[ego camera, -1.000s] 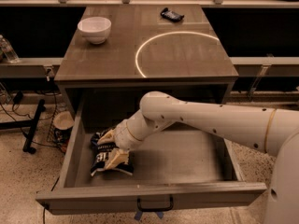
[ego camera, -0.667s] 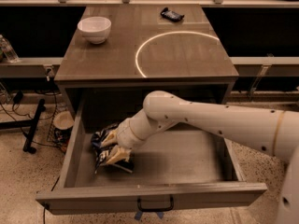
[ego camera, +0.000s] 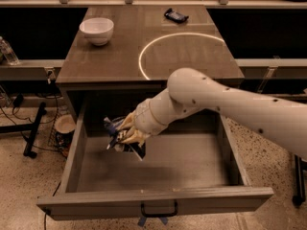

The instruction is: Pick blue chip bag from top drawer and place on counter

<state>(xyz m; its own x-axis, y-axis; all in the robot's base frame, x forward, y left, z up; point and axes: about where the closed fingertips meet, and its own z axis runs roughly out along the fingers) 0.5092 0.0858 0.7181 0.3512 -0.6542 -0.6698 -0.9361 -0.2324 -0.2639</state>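
Mostly covered by the gripper (ego camera: 125,134), closed on it inside the left half of the top drawer (ego camera: 158,197): the blue chip bag (ego camera: 112,127) (lettering unreadable, just crumpled dark edges poking out). Blocked by the arm (ego camera: 230,104), itself cut off at the right edge: part of the drawer's back. Too small to read: the dark packet (ego camera: 175,16) far back on the counter (ego camera: 115,56). Cropped at the left edge: a clear bottle (ego camera: 7,51).

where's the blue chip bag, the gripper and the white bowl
blue chip bag (ego camera: 112,126): camera view, crumpled upper edge
gripper (ego camera: 124,134): camera view, between its fingertips, inside top drawer (ego camera: 211,196)
white bowl (ego camera: 97,31): camera view, outer wall
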